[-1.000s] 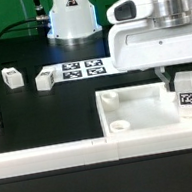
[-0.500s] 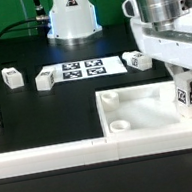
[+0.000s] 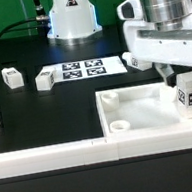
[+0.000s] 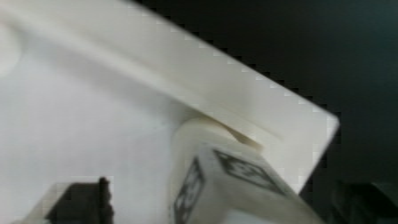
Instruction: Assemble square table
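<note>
Turn gripper (image 3: 184, 73) back for another grip, spread wide and pinching nothing, without brushing leg (image 3: 190, 94) standing at tabletop (image 3: 135, 98) corner. Then confirm upright, fully seated before moving on.

The claw (image 3: 185, 75) hangs at three o'clock in the exterior view, pointing straight down, jaws spread apart.
</note>
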Robot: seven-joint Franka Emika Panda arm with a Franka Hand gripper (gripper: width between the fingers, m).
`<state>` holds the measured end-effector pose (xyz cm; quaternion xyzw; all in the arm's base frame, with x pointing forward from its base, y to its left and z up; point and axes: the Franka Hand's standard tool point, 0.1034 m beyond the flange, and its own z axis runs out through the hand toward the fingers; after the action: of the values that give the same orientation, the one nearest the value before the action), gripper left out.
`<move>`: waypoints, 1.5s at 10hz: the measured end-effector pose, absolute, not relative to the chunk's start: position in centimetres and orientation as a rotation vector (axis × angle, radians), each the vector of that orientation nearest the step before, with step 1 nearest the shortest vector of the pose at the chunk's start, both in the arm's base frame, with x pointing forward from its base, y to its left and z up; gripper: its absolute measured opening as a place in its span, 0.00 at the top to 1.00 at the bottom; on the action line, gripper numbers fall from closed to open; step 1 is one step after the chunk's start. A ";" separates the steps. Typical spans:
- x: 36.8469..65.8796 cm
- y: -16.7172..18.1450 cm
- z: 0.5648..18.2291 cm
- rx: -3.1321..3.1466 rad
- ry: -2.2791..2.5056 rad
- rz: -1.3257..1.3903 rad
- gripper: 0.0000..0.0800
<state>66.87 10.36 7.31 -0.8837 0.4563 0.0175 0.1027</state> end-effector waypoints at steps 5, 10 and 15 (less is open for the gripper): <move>67.0 10.0 7.3 -2.947 0.540 -0.065 0.19; 67.5 10.0 7.5 -3.020 0.202 -0.104 0.41; 67.5 9.9 7.4 -2.893 0.834 -0.096 0.64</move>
<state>67.51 9.92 7.44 -0.9584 0.2763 -0.0319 0.0647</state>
